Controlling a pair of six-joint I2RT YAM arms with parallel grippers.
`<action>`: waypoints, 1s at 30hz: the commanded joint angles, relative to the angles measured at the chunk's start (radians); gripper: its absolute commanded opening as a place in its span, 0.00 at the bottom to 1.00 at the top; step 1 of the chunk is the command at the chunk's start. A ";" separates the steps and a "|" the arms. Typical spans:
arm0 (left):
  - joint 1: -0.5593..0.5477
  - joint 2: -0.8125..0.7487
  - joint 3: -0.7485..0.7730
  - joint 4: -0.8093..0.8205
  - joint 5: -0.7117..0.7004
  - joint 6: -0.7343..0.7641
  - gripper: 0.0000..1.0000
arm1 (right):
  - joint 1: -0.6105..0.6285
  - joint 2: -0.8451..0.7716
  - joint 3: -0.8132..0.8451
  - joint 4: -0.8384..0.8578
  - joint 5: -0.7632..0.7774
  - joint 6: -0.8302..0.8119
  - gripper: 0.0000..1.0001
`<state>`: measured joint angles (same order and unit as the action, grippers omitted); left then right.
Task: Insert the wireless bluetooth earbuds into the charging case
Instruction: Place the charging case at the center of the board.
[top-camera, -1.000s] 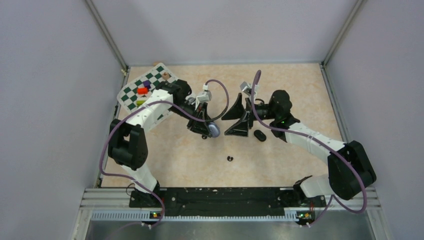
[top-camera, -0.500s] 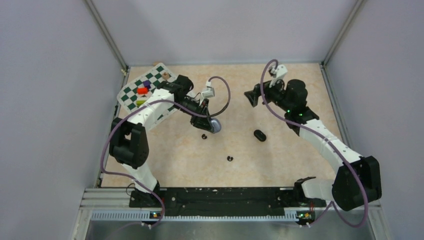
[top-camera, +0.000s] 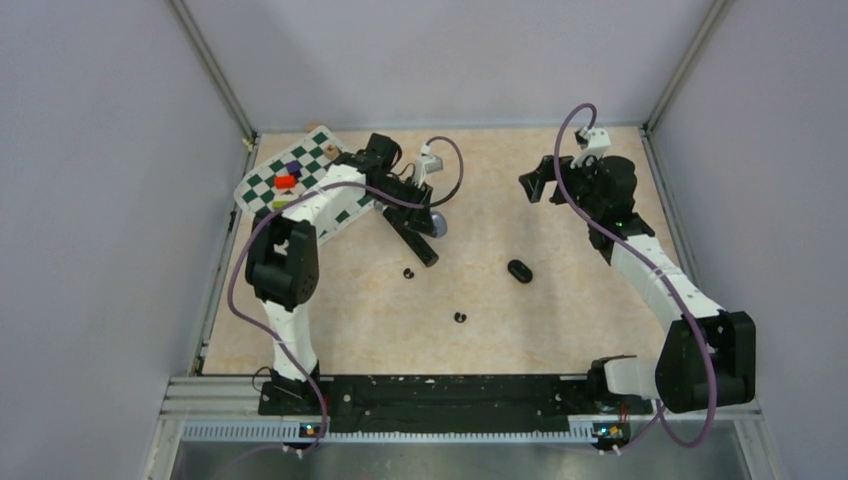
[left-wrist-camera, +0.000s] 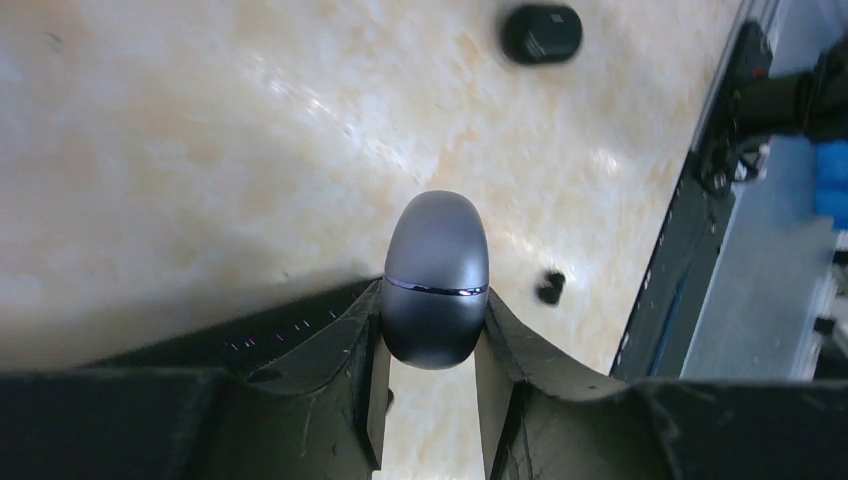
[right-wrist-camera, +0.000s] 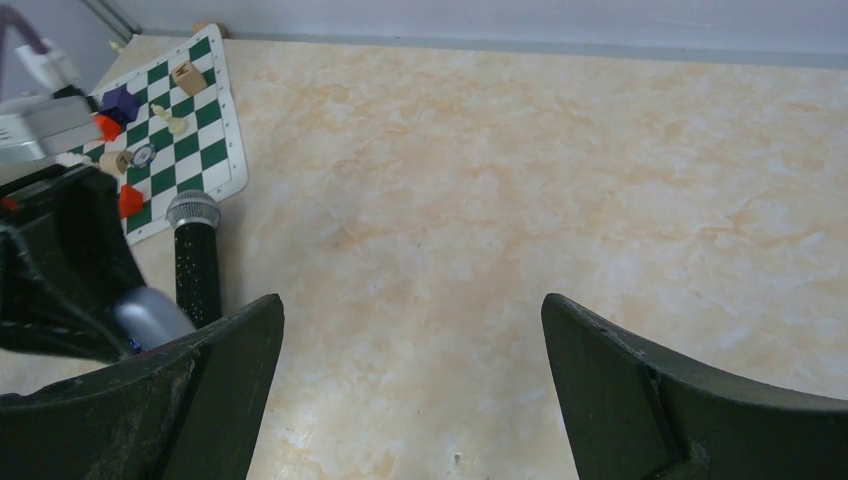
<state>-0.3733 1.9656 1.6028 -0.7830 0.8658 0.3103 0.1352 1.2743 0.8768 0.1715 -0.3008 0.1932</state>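
My left gripper (top-camera: 430, 220) (left-wrist-camera: 430, 335) is shut on a grey-purple oval charging case (left-wrist-camera: 436, 275) (top-camera: 439, 226), lid closed, held above the table. One tiny black earbud (top-camera: 408, 272) lies just in front of it, and another black earbud (top-camera: 460, 318) (left-wrist-camera: 550, 288) lies nearer the arm bases. A closed black oval case (top-camera: 519, 271) (left-wrist-camera: 541, 33) rests mid-table. Far to the right at the back, my right gripper (top-camera: 535, 186) (right-wrist-camera: 412, 380) hovers open with only bare table between its fingers. Purple earbuds are out of view.
A long black microphone (right-wrist-camera: 197, 265) (top-camera: 420, 245) with a silver head lies beside the left gripper. A green-and-white checkered mat (top-camera: 295, 180) (right-wrist-camera: 180, 130) with several small pieces sits at the back left. Metal frame posts and grey walls bound the table.
The left gripper has carried the grey-purple case back and slightly right, uncovering the microphone. The right arm has pulled away from the centre toward the back right, still open.
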 joint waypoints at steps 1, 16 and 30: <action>-0.003 0.117 0.113 0.210 -0.017 -0.363 0.00 | -0.013 -0.016 -0.007 0.040 0.008 0.017 0.99; -0.039 0.275 0.086 0.611 -0.100 -0.905 0.12 | -0.028 0.005 -0.007 0.039 -0.026 0.035 0.99; -0.080 0.418 0.215 0.490 -0.169 -0.994 0.29 | -0.036 0.015 -0.007 0.037 -0.040 0.047 0.99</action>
<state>-0.4492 2.3581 1.7679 -0.2749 0.6937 -0.6422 0.1131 1.2816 0.8692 0.1833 -0.3252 0.2291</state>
